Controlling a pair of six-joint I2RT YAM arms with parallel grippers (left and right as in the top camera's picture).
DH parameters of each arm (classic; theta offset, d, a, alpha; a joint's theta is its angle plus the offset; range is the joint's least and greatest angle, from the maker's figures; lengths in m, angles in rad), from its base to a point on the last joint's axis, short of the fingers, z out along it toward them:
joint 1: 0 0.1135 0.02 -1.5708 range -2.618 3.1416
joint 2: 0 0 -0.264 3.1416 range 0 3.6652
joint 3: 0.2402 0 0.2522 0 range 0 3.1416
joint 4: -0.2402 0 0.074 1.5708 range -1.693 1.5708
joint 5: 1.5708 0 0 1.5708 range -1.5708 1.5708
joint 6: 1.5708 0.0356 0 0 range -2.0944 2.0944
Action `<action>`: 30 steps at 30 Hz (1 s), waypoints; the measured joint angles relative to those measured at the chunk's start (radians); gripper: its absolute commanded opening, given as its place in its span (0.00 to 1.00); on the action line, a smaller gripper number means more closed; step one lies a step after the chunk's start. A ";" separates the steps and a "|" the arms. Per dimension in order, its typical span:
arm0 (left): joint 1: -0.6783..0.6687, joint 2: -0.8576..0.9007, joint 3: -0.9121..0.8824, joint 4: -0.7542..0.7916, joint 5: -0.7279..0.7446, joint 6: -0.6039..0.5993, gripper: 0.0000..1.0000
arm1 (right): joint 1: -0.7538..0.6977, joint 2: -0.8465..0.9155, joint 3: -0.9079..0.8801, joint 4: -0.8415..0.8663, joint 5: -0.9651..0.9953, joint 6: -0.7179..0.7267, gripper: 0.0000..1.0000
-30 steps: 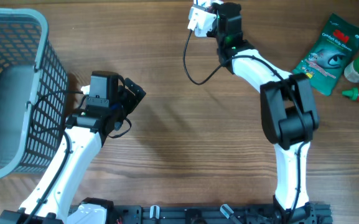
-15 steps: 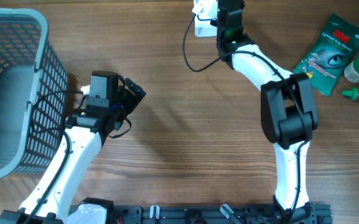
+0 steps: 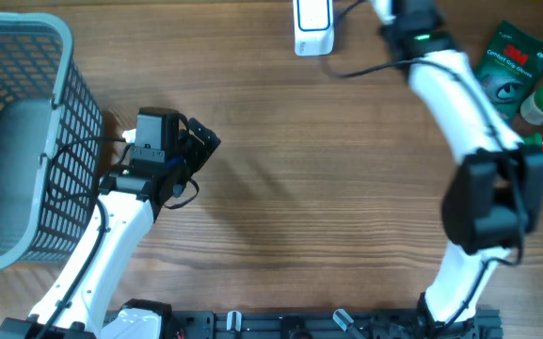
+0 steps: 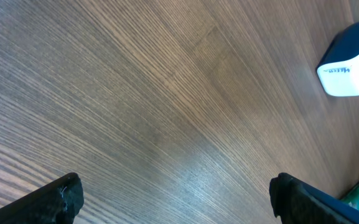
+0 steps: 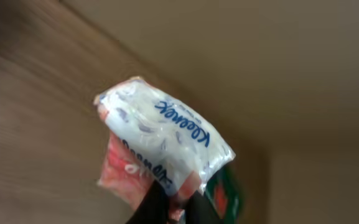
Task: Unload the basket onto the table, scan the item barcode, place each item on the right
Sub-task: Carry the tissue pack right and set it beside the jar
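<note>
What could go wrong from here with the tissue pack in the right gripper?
The right gripper pinches the Kleenex pack only at one end, so the soft wrapper could slip or fold. No barcode shows on the faces in the wrist view, so it may end up turned away from the scanner and the scan may miss.

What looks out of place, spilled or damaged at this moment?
Nothing stands out. The right pincer pinches the Kleenex pack by one end, so it sits tilted; the scanner lies on the table.
</note>
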 measured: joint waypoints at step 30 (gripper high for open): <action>0.000 0.000 0.000 0.000 0.000 0.000 1.00 | -0.547 -0.069 -0.334 -0.141 -0.168 0.657 0.99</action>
